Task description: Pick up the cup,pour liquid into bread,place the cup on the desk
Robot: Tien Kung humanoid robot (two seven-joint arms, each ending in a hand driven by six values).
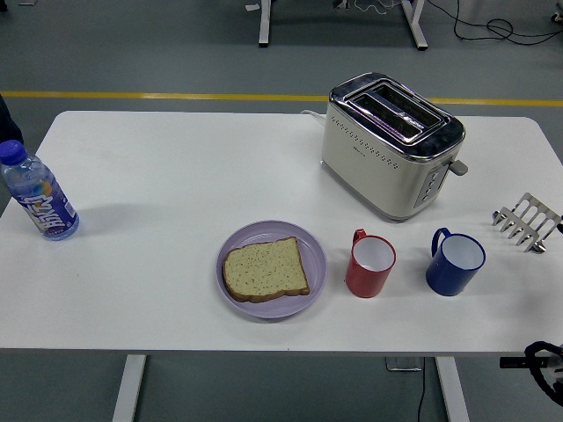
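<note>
The right hand (pixel 544 359) barely shows at the lower right corner, grip unreadable, apart from the red ceramic cup (pixel 370 265) beside the lilac plate (pixel 312 242) of bread (pixel 265 269) on the white desk (pixel 176 176).

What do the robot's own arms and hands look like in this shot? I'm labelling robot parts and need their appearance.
Almost nothing of them shows. Only a small piece of the right hand pokes in at the lower right corner, below the table edge: black, thin, rod-like parts with a rounded knuckle-like piece. No cables, markings or colours beyond black can be made out. The left arm is not in view.
</note>
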